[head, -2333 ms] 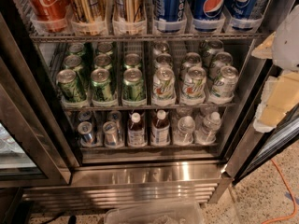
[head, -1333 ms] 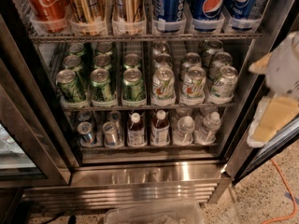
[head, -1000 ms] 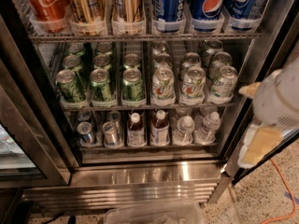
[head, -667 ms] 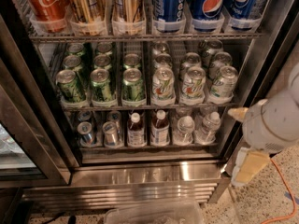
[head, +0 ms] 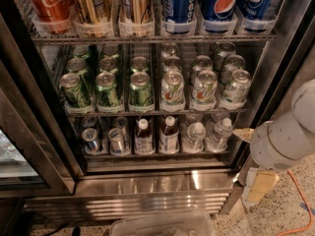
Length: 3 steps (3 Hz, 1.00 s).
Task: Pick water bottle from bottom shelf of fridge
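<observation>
From the camera view: looks early in the task — no grasp made, no lift begun. Shows the fridge (head: 147,183) open at the front, with the water bottle (head: 220,134) upright on the bottom shelf (head: 157,156) at the right end of the row, white cap on top. Sets just beside it, to the left, a twin clear bottle (head: 195,136), then two brown drink bottles (head: 169,134) and small silver cans (head: 91,140) further left. Places the tool (head: 259,185) outside the cabinet at the right of the frame, low beside the fridge's right post, under a bulky white arm joint (head: 278,141). Is released; appears to carry nothing. Puts the water bottle to the left of the tool and somewhat higher, near but apart, with the post roughly between. Leaves, by this reckoning, almost everything: coming round the post, reaching in under the tier of green and white cans (head: 140,90), closing on the bottle — then drawing out without knocking the twin.
</observation>
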Each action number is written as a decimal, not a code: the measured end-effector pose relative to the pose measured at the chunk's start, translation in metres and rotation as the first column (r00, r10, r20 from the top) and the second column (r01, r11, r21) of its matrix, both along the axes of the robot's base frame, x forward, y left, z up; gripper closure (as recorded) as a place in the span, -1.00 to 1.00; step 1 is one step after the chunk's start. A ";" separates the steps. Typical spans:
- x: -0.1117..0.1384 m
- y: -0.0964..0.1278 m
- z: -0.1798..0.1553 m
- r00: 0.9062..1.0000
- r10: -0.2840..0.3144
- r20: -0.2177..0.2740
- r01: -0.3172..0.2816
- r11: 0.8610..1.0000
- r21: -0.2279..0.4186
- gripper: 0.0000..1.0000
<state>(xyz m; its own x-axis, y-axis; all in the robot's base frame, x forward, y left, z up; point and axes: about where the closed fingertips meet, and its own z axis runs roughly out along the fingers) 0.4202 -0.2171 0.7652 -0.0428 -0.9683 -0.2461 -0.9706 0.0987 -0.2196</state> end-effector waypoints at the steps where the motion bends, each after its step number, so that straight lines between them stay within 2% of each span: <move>1: -0.003 0.005 -0.020 1.000 -0.003 -0.005 0.003 1.000 0.028 -1.00; 2: -0.006 0.020 -0.060 1.000 0.005 -0.009 -0.004 0.994 0.107 -1.00; 3: -0.003 0.037 -0.089 0.999 0.032 0.035 -0.038 0.983 0.181 -1.00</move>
